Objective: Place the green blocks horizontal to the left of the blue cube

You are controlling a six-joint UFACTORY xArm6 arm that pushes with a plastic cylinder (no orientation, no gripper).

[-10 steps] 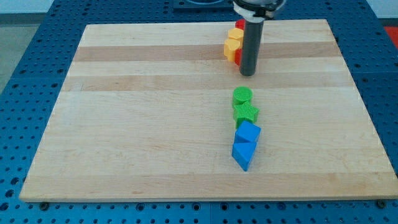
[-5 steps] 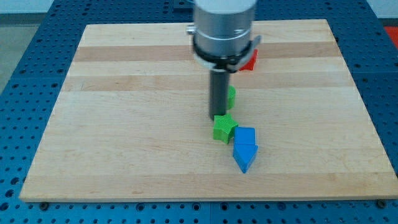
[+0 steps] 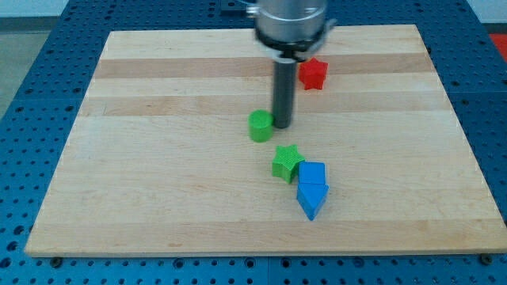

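Observation:
A green cylinder stands near the board's middle. My tip touches its right side. A green star block lies lower right of it, touching the upper left of the blue cube. A blue triangular block sits directly below the cube, against it.
A red star block lies near the view's top, right of the rod. The arm's grey body hides the board behind it, where yellow blocks showed earlier. The wooden board ends in blue pegboard on all sides.
The tip came down from the top, pushed the green star to the cube's upper left, then moved up and pushed the green cylinder leftward. The blue cube turned straighter; the blue triangle barely moved.

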